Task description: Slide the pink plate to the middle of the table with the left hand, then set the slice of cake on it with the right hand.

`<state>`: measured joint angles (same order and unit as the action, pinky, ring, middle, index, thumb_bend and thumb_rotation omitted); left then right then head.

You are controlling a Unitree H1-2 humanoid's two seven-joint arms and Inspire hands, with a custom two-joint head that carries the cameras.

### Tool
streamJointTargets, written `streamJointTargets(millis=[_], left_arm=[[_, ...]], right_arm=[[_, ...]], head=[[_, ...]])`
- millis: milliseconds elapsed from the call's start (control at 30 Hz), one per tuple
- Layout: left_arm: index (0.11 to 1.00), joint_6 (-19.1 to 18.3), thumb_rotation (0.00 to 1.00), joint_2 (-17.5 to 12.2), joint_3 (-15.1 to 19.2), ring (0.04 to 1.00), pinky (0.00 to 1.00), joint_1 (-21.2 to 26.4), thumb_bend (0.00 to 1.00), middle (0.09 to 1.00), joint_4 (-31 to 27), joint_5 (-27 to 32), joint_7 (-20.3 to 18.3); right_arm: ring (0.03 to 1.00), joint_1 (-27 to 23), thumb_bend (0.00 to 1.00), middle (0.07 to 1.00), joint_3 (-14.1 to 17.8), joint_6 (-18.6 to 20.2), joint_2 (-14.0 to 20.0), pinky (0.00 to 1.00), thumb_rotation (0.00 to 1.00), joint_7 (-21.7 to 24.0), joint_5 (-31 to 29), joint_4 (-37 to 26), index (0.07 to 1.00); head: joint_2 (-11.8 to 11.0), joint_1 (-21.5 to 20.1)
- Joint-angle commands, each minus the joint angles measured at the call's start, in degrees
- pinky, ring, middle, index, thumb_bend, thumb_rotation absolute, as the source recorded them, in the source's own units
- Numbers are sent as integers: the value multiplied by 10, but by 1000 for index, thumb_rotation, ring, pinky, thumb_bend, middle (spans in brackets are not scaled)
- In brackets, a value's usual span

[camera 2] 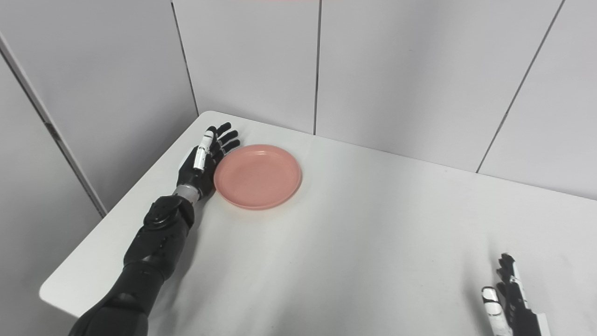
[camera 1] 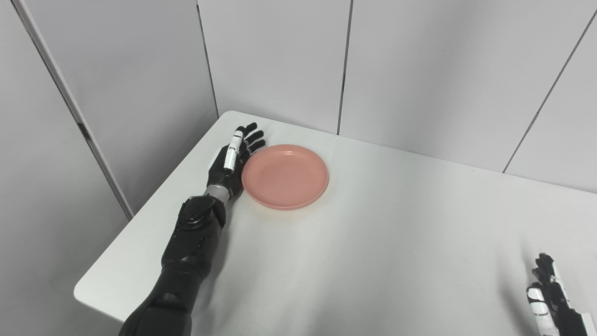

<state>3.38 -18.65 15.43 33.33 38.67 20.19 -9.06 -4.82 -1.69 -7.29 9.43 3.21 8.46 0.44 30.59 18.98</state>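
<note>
**Left hand set against the plate, slide not yet made**

Pink plate [camera 1: 285,176] flat on the white table [camera 1: 373,242], toward the far-left corner, well short of the middle. Left hand [camera 1: 232,161] on edge just left of the plate, fingers straight and apart, grasping nothing, palm side against the near-left rim. Right hand [camera 1: 550,296] low and far to the right of the plate, fingers extended and apart, holding nothing. No slice of cake anywhere in view.

To slide well, probably best to keep the palm low on the rim and push rightward and toward the near edge, evenly, so the plate travels without spinning away off the fingertips. Worth keeping the heel of the hand down on the tabletop: a shallow rim like this may ride up over the fingers if pressed high.

Tabletop smooth, matte, rounded at the corner beyond the plate; likely little friction. Pale grey wall panels [camera 1: 280,60] with dark seams close behind the plate and to its left.
</note>
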Motion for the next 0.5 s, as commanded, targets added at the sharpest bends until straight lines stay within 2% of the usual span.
streamJointTargets(millis=[0,100,233,467], left_arm=[[863,-21,1000,12,-9,871,854,6,403,873,-4,-6,0],[857,-33,1000,22,-15,863,845,5,386,868,-21,-8,6],[855,-56,1000,39,-23,870,853,1,381,873,-52,-5,8],[855,-76,1000,61,-39,874,858,-4,376,876,-81,-13,3]], right_arm=[[960,10,401,974,-8,14,-9,939,1000,1,2,-8,976],[966,10,415,978,-10,19,-12,958,1000,1,3,-10,979],[967,7,418,980,-15,8,-15,949,1000,0,2,-1,981],[957,7,411,974,-21,1,-15,934,1000,-10,16,2,974]], head=[[2,-4],[4,-11],[9,-31],[17,-51]])
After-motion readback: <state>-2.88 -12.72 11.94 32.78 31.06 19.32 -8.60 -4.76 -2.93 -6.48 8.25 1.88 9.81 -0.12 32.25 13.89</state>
